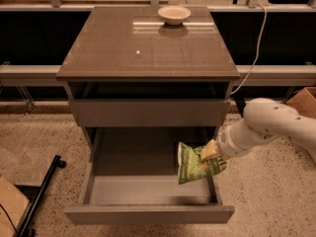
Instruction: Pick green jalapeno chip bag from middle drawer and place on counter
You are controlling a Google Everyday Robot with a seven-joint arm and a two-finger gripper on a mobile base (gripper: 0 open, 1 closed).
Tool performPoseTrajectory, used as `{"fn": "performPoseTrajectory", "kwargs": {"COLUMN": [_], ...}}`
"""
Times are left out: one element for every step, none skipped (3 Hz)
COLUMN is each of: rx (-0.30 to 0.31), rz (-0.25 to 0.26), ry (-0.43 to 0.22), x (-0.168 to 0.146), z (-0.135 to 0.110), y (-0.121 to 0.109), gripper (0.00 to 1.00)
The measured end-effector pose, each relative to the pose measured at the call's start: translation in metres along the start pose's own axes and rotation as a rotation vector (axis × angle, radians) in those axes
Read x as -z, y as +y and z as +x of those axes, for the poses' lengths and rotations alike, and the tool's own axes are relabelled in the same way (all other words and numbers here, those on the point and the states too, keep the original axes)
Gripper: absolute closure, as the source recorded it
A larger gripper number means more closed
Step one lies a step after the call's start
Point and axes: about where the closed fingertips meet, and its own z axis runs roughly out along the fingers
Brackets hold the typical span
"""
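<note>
The green jalapeno chip bag (195, 164) hangs lifted over the right side of the open middle drawer (148, 214), clear of the drawer floor. My gripper (211, 152) is shut on the bag's upper right edge; the white arm comes in from the right. The counter (148, 43) is the glossy grey-brown top slab above, with a tiny white speck.
A shallow beige bowl (174, 15) stands at the counter's back edge. The upper drawer (148, 112) is shut. A black stand leg (42, 194) lies on the floor at the left. A white cable (256, 38) hangs at the right, and a cardboard box (303, 100) sits far right.
</note>
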Motion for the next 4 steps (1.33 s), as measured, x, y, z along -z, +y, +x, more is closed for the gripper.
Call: {"fn": "performPoseTrajectory", "kwargs": {"rx": [0.122, 0.289, 0.467, 0.482], "rz": [0.07, 0.231, 0.338, 0.36], "ry": [-0.112, -0.306, -0.56, -0.595], "x": [0.094, 0.215, 0.319, 0.335], "z": [-0.031, -0.082, -0.108, -0.108], "y": [0.007, 0.043, 0.109, 0.112], "gripper": [1.0, 1.0, 1.0, 1.0]}}
